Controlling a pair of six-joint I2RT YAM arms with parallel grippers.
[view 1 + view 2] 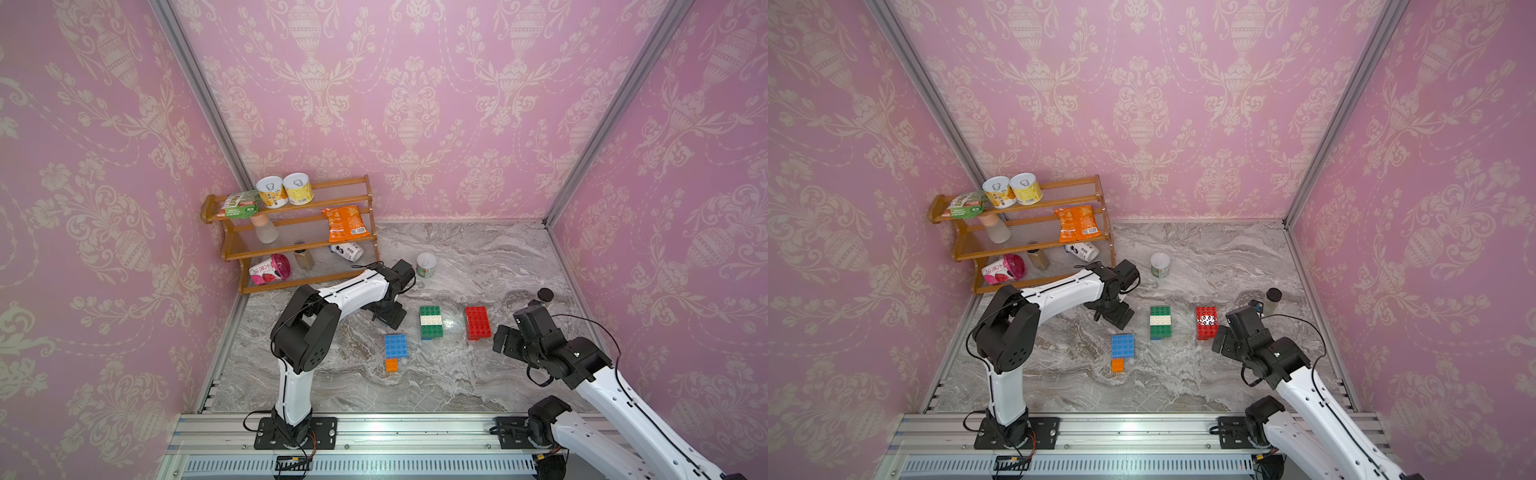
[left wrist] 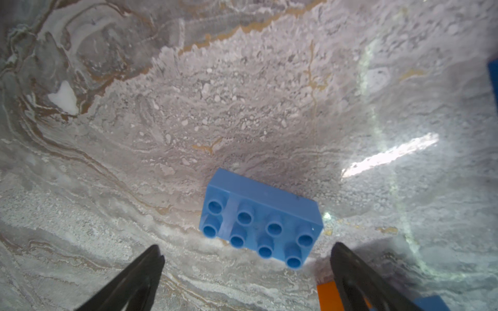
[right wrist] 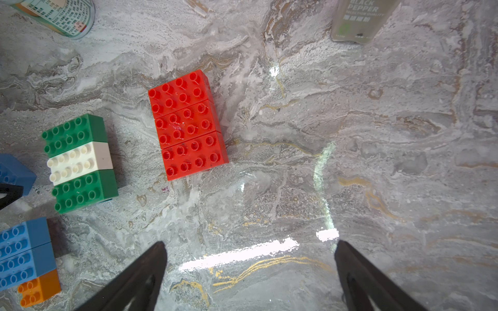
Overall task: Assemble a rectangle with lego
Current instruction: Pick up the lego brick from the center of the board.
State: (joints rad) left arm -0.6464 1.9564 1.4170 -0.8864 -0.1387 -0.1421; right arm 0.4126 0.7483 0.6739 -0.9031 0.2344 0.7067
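L gripper (image 2: 248,249) spread wide, empty, hanging just over lone blue brick (image 2: 261,218) lying flat, studs up, bare marble table (image 2: 242,107) beyond it. R gripper (image 3: 250,244) wide too, empty, near red block (image 3: 188,123) but apart. Green-white block (image 1: 430,323) betw. red block & blue block (image 1: 395,345) w/ orange brick (image 1: 391,365) touching its near edge; gaps betw. all three, front of table bare.

Bright overhead light flooding scene. Glare blooming on red bricks (image 1: 1207,322), right of centre; soft shadows falling beside them. Frame edges bowing.
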